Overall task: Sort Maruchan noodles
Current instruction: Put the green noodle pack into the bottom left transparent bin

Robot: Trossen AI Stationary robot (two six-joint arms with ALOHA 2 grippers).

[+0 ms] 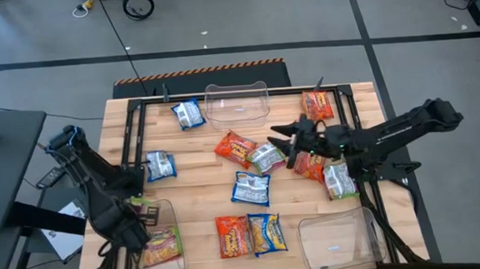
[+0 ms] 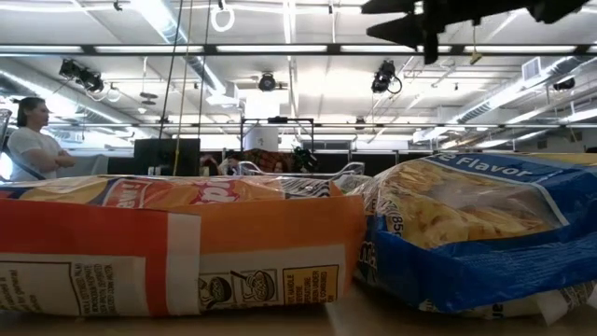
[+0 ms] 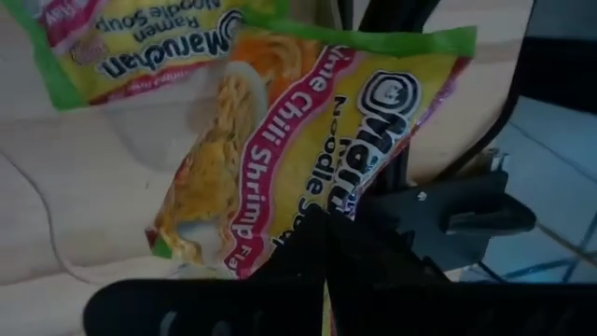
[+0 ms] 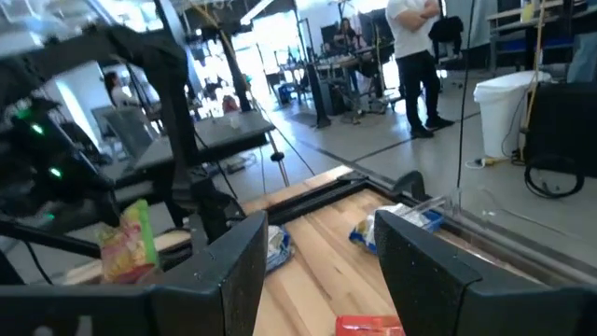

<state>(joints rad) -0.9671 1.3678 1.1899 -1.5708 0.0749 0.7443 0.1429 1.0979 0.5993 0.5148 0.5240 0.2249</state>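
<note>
Blocking most of the low view, a flat red-orange plastic noodle packet [image 2: 177, 247] and a blue-white-yellow packet [image 2: 476, 233] fill it edge to edge, both cut off, so the table behind is hidden there and only the room and dark arm parts show at the top. From above, the left gripper [image 1: 137, 232] sits over the clear plastic bin [image 1: 168, 212] at the table's near left corner; its jaw tips are hard to make out there, but the left wrist view shows the dark fingers [image 3: 308, 271] pressed together on the edge of a green-pink-yellow Lime Chili Shrimp packet [image 3: 308, 149], with a second green-edged packet [image 3: 131, 42] cut off behind it. The right gripper [image 1: 289, 140] hovers mid-table above the spread, jaws standing apart and empty, as the right wrist view [image 4: 317, 252] shows. Count on the wooden table [image 1: 202, 195], from above: blue-white packets, four, one by the far bin [image 1: 189, 113], one at the left rail [image 1: 160, 165], one in the centre [image 1: 251, 188], one near the front [image 1: 268, 233]; red-orange, four, far right [image 1: 317, 105], centre [image 1: 235, 148], under the right arm [image 1: 310, 165], front [image 1: 232, 236]; two more greenish or pale ones [image 1: 266, 157] [image 1: 340, 180] partly covered by the arm, kind unclear. Clear bins: three, far centre [image 1: 238, 101], near left, near right [image 1: 338, 239]. Green-pink packets in the left bin [image 1: 162, 245]: one, with another held above it.
</note>
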